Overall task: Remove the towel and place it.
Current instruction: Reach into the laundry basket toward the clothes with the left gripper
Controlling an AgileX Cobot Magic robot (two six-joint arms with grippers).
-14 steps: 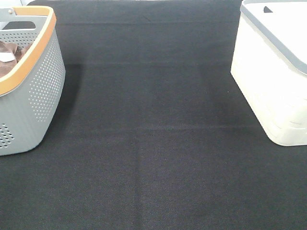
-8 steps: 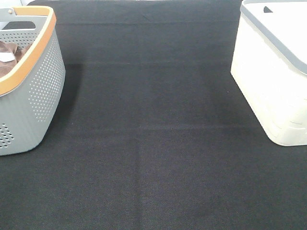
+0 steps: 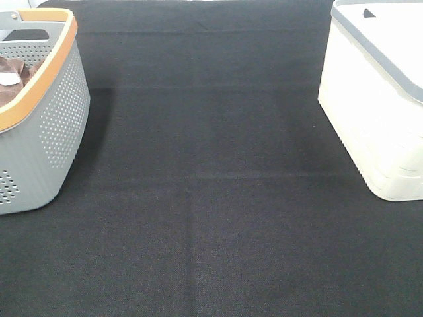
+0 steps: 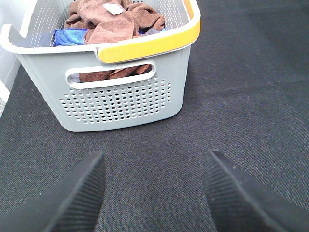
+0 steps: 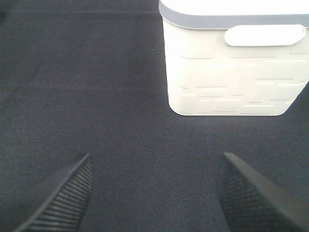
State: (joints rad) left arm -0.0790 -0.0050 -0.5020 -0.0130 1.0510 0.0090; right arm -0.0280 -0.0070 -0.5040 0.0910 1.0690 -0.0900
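- The dark surface (image 3: 211,198) is filling most of the overhead frame.
- A white bin (image 3: 370,125) is sitting at the upper right.
- A grey basket (image 3: 56,125) is sitting at the upper left.
- The towel (image 4: 113,21) is lying crumpled in the basket, so the whole task is waiting.
- The left end effector (image 4: 153,191) is hanging released near the basket, and the right end effector (image 5: 154,193) is gaping empty before the bin.

I see a reddish-brown towel (image 4: 113,24), white-tagged; a blue patch (image 4: 67,36), possibly cloth; grey dot-perforated basket (image 4: 120,104), orange-yellow rim (image 4: 149,43); cream block-embossed bin (image 5: 227,77), grey-edged; black woven mat (image 3: 211,198).
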